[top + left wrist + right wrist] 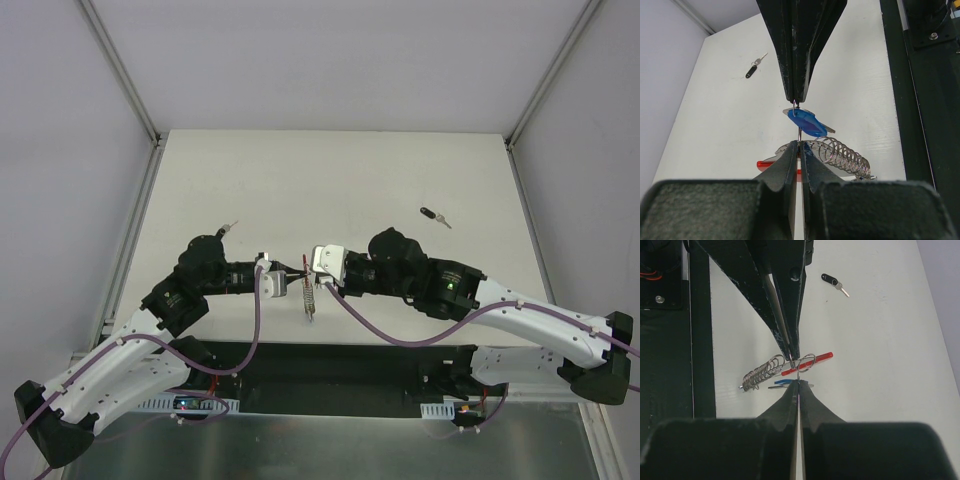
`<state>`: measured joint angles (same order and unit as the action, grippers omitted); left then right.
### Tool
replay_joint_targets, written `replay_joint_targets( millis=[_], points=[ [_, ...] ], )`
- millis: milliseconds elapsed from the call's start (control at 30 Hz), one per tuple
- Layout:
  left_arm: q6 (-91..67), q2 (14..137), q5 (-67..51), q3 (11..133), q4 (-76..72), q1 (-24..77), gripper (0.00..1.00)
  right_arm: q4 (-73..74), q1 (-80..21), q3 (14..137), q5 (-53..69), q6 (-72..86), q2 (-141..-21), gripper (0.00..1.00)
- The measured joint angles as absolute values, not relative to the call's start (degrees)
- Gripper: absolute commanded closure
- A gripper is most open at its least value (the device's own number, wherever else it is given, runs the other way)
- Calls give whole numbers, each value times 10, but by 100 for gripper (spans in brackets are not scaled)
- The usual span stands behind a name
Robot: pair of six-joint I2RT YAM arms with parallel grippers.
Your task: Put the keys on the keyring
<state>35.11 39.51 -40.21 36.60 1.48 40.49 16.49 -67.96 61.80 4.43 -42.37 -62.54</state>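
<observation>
My two grippers meet tip to tip above the middle of the table, left gripper (298, 277) and right gripper (312, 280). Both are shut on the thin silver ring (806, 362) of the keyring (310, 302), from opposite sides. The keyring's red band (815, 360) and its coiled silver chain (845, 156) hang just below the fingertips. The blue-headed key (807, 123) sits at the ring between the two pairs of fingertips; I cannot tell whether it is threaded on. In the left wrist view my left gripper (800, 145) faces the right one (796, 101).
A black-headed key (433, 216) lies on the table to the far right. Another small dark-headed key (231, 229) lies to the left, behind the left arm. A black rail (330, 365) runs along the near table edge.
</observation>
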Motion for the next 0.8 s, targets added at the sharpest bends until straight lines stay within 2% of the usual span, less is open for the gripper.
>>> replay_joint_targets(
  millis=[800],
  points=[
    [344, 395, -403, 366, 11, 405, 100, 162, -679, 618, 57, -422, -634, 99]
  ],
)
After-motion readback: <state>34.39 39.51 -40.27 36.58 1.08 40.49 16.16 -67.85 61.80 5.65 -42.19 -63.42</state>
